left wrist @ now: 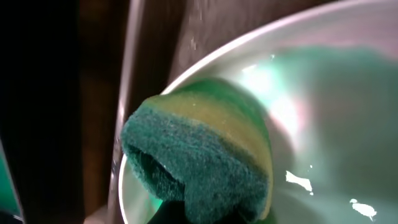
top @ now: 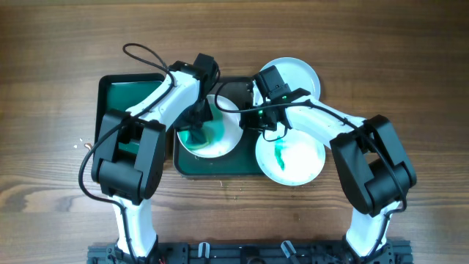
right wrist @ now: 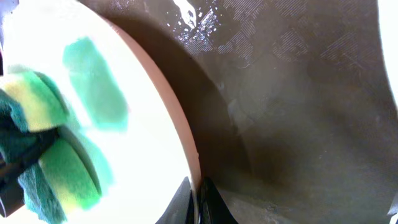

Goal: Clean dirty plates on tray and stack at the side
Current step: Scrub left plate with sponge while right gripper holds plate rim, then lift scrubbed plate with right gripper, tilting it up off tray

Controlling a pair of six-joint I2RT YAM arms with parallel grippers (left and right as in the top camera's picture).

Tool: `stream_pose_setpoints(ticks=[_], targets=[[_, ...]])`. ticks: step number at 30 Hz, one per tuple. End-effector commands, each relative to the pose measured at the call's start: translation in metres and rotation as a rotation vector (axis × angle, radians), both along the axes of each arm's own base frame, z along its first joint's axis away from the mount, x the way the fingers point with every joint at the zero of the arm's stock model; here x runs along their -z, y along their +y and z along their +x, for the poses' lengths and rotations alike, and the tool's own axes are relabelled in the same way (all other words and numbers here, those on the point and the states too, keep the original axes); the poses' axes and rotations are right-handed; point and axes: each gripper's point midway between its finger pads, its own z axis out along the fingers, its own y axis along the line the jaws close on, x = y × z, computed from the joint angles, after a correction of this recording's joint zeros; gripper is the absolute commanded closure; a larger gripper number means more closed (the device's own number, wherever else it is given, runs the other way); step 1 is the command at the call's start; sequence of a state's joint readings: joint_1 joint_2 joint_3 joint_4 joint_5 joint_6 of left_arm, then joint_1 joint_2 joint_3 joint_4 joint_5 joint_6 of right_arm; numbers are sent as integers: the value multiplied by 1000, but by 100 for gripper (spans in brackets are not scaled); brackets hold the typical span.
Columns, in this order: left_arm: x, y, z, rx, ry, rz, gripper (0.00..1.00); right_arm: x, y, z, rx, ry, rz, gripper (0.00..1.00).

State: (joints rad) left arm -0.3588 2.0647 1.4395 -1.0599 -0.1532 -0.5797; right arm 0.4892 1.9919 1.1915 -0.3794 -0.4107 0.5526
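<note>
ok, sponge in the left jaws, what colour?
Sponge: dark green scouring face over yellow foam; left wrist view shows it best.

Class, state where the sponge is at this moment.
Overhead view: the sponge sits left of centre, gripped by the left hand and pressed on the plate at the left end of the tray.

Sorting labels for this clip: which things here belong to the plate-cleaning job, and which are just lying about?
Job: plate being scrubbed, smeared plate, far plate, dark tray, sponge.
Lying about: green-bottomed tray at left.
</note>
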Motion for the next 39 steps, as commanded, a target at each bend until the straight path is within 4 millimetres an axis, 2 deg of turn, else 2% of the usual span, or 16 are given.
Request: stream_pose_setpoints(ticks=[1, 3, 4, 7, 9, 11, 15, 18, 20, 23, 27, 31, 34, 36, 39], targets=[[3, -57, -26, 163, 148, -305, 96, 9, -6, 0, 13, 13, -21, 96], [-3, -90, -35, 272, 172, -474, 96, 9, -6, 0, 13, 11, -20, 96], [-4, -99, -33, 294, 157, -500, 96, 9, -6, 0, 13, 12, -20, 96], [-2, -111, -17, 329, 78, -517, 96, 9, -6, 0, 13, 13, -21, 96], [1, -111, 2, 340, -7, -489, 96, 9, -6, 0, 13, 13, -21, 96], [6, -99, 16, 321, -61, -402, 96, 9, -6, 0, 12, 13, -21, 96], [8, -47, 36, 215, -152, -87, 96, 9, -6, -1, 12, 14, -22, 96], [-1, -5, 36, 137, -180, 151, 96, 9, -6, 0, 12, 12, -21, 96], [-6, 5, 32, 114, -167, 203, 96, 9, -6, 0, 12, 12, -22, 96], [-17, 9, 25, 69, -124, 198, 96, 9, -6, -1, 12, 12, -21, 96], [-48, -6, 31, 41, -77, 64, 96, 9, -6, -1, 9, 13, -23, 96], [-96, -12, 38, 67, -39, -86, 96, 6, -6, -1, 6, 9, -22, 96], [-130, -1, 41, 54, -52, -117, 96, -4, -9, 0, -6, -22, -38, 96], [-151, 9, 42, 30, -79, -122, 96, -18, -18, 0, 1, -61, -104, 96], [-169, 23, 44, 10, -120, -130, 96, -42, -30, 1, 8, -149, -208, 96]])
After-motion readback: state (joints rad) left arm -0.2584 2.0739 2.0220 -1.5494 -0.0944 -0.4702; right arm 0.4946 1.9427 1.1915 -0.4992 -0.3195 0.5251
